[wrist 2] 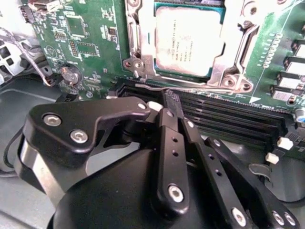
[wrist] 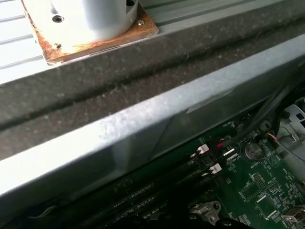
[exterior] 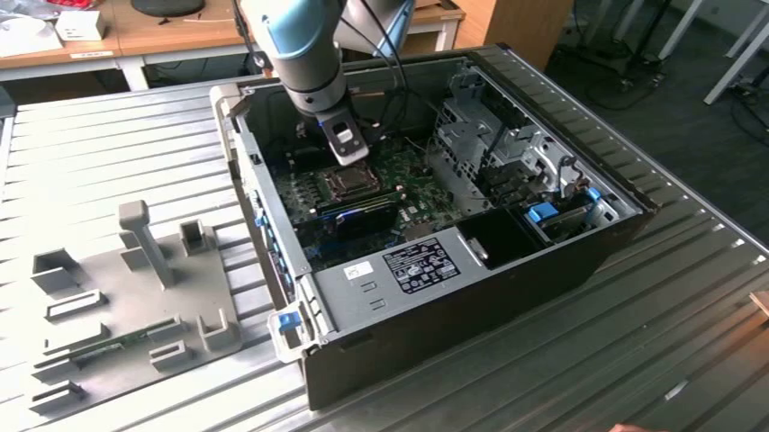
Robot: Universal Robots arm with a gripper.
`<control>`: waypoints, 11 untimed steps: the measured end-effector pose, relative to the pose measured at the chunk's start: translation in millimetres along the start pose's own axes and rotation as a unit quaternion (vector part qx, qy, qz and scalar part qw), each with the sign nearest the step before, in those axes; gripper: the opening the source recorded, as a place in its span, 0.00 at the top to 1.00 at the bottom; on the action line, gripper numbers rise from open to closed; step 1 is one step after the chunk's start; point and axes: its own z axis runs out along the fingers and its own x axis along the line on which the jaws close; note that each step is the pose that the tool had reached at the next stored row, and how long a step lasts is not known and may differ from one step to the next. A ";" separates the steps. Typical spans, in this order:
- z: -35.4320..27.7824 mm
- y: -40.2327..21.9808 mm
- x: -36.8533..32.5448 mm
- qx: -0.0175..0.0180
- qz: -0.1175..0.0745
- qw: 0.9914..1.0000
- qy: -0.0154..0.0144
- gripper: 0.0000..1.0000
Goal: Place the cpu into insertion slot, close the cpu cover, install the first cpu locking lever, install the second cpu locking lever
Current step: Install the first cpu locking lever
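the cpu (wrist 2: pixel 189 40) is seated in the insertion slot (wrist 2: pixel 143 43) — the pincer (wrist 2: pixel 170 102) is held closed, empty, just beside it.

None of the lettering before me is clear enough to read. The cpu (wrist 2: pixel 189 40) carries several faint lines of grey print across its metal top, too pale to make out. The green board (wrist 2: pixel 81 43) has tiny white markings beside its parts, all illegible. In the exterior view a dark label (exterior: pixel 422 265) with white print sits on the metal panel inside the case, with a small white sticker (exterior: pixel 359 270) just beside it; I can read neither.
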 end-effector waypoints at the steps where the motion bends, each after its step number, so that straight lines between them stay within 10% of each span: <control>1: 0.3 -0.1 0.0 0.000 0.000 1.000 0.000 0.90; 11: 3.7 -1.5 0.7 0.000 0.000 1.000 0.000 0.90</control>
